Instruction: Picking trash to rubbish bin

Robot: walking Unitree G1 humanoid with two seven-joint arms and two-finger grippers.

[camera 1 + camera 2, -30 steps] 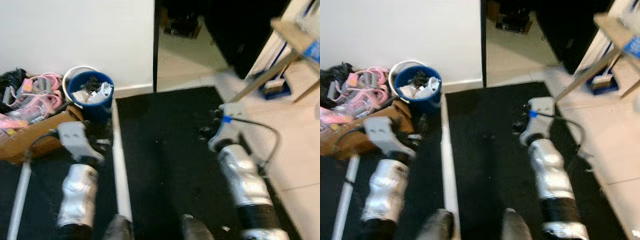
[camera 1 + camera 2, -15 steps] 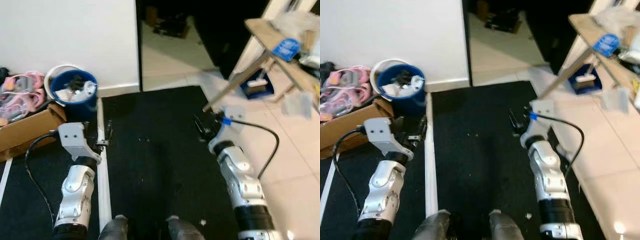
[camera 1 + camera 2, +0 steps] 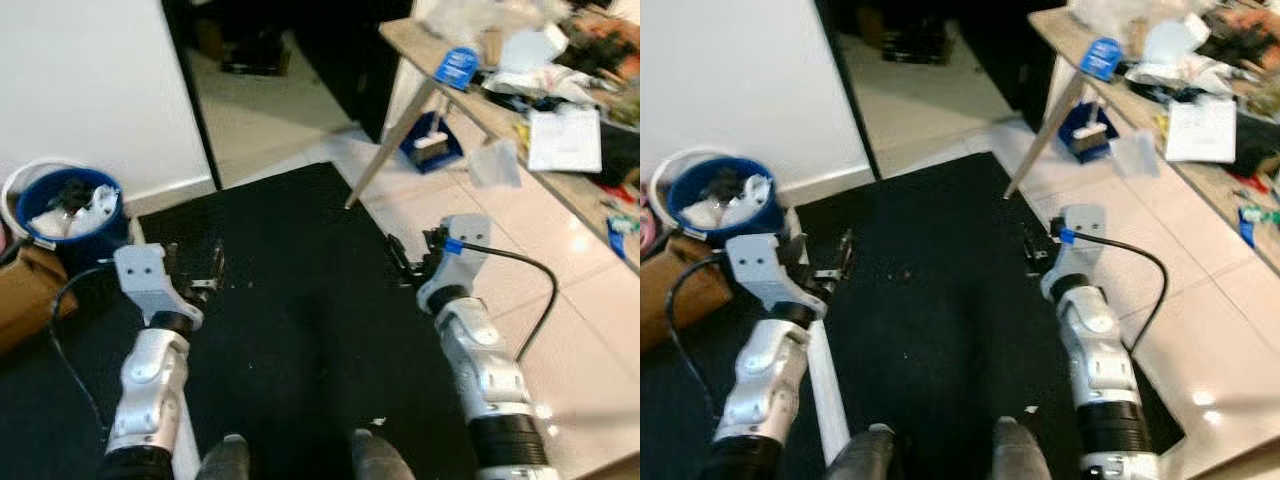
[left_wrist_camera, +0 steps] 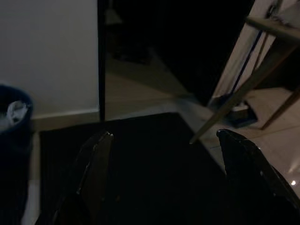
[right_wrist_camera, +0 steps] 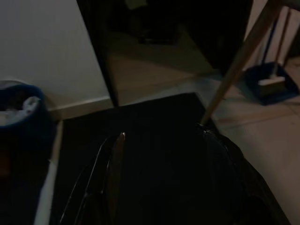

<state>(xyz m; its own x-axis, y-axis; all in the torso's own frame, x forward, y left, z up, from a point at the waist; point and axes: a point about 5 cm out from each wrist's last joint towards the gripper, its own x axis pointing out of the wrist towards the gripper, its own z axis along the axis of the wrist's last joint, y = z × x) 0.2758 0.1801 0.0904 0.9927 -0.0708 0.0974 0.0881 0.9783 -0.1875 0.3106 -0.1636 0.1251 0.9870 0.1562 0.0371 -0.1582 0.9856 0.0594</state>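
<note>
Black matting (image 3: 300,290) covers the floor ahead of us, meeting pale tiles (image 3: 560,300) on our right and a white wall (image 3: 90,90) on our left beside a dark doorway (image 3: 270,40). From the head views we see both forearms held out low over the mat: our left gripper (image 3: 205,272) and our right gripper (image 3: 408,262), each with its fingers spread apart and nothing between them.

Our rubbish bin (image 3: 62,205), a blue bucket, stands upright at the foot of the wall, well apart from the left gripper, its mouth facing up and white crumpled trash (image 3: 85,205) inside. A brown cardboard box (image 3: 25,290) sits just beside it.

The head views take in the cluttered wooden table (image 3: 560,185) on our right, with papers (image 3: 565,138) and a blue tag (image 3: 458,68) on top, its slanted leg (image 3: 385,150) coming down at the mat's corner. A blue dustpan with brush (image 3: 432,150) rests behind that leg.

Our dim wrist views add the released fingers (image 4: 96,164) up close; the right wrist view catches the bin (image 5: 21,112) and the dustpan (image 5: 272,84).
</note>
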